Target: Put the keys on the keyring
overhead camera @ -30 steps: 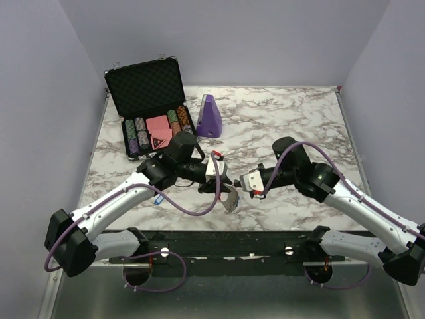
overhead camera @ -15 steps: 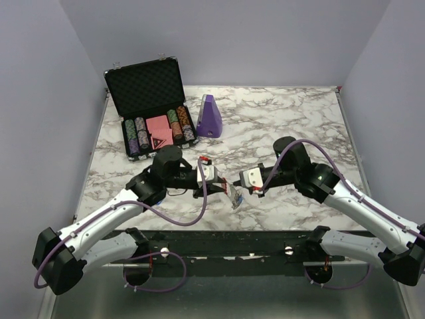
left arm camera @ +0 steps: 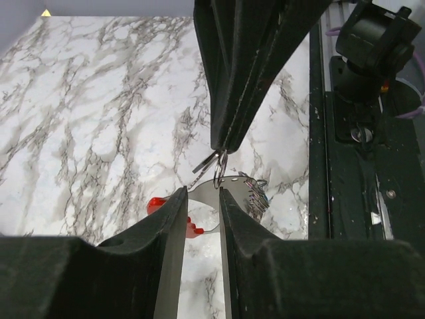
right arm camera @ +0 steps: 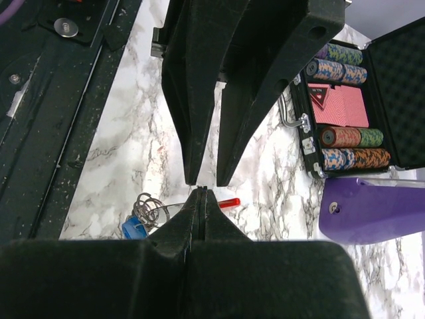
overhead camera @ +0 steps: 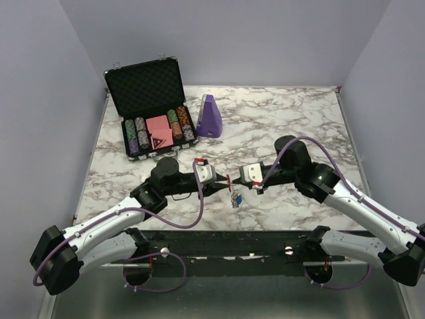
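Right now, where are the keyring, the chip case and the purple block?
keyring (left arm camera: 157, 203), left wrist view, red plastic part.
chip case (overhead camera: 145, 83), top view, open lid's foam.
purple block (overhead camera: 210, 116), top view, sloped front face.

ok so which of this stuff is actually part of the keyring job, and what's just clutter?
Job:
- keyring, held in the left gripper
- keys, hanging below it
- right gripper, shut, tip to tip with the left

Lying about:
- chip case, open, far left of the table
- purple wedge beside it
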`<act>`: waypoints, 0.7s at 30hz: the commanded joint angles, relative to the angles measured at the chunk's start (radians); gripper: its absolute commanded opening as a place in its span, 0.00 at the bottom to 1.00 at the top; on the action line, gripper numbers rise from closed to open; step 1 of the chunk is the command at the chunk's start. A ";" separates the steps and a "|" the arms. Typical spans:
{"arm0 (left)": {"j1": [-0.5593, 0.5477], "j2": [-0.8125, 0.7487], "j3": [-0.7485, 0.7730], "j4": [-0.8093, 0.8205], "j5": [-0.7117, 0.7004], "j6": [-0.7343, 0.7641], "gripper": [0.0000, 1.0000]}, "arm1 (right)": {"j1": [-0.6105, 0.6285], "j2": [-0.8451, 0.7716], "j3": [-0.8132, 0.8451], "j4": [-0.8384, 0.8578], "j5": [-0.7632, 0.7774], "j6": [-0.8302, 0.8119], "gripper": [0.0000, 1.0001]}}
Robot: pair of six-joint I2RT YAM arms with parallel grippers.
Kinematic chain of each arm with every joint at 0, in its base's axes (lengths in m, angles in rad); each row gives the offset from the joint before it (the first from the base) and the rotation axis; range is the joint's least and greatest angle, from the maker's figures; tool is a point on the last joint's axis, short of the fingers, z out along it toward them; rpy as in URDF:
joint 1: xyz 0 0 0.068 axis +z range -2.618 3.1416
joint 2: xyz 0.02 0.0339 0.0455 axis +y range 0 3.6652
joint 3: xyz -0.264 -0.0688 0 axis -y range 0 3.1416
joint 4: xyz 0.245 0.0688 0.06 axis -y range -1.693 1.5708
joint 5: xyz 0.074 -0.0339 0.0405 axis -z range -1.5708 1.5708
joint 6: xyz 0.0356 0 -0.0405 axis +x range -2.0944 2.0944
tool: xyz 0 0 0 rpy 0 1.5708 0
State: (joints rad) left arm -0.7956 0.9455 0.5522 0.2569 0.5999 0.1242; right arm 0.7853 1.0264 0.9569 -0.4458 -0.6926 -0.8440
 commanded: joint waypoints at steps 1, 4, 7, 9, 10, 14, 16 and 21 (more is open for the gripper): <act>-0.005 0.022 -0.012 0.125 -0.040 -0.047 0.33 | -0.006 -0.020 -0.014 0.036 0.007 0.020 0.00; -0.007 0.030 -0.015 0.146 -0.009 -0.057 0.30 | -0.004 -0.020 -0.015 0.039 0.010 0.020 0.00; -0.005 0.036 -0.015 0.143 0.023 -0.055 0.29 | -0.004 -0.022 -0.018 0.041 0.011 0.019 0.00; -0.007 0.035 -0.020 0.139 0.050 -0.054 0.29 | -0.004 -0.023 -0.018 0.041 0.015 0.020 0.00; -0.007 0.033 -0.021 0.133 0.061 -0.052 0.29 | -0.004 -0.025 -0.018 0.041 0.016 0.022 0.00; -0.005 0.027 -0.031 0.108 0.087 -0.040 0.29 | -0.006 -0.026 -0.018 0.042 0.019 0.023 0.00; -0.007 0.032 -0.034 0.101 0.092 -0.038 0.29 | -0.006 -0.026 -0.020 0.042 0.019 0.023 0.00; -0.007 0.050 -0.038 0.123 0.100 -0.046 0.29 | -0.009 -0.026 -0.018 0.042 0.018 0.025 0.00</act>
State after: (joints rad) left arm -0.7963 0.9798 0.5247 0.3580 0.6548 0.0811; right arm 0.7834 1.0195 0.9459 -0.4351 -0.6884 -0.8368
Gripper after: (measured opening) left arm 0.294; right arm 0.005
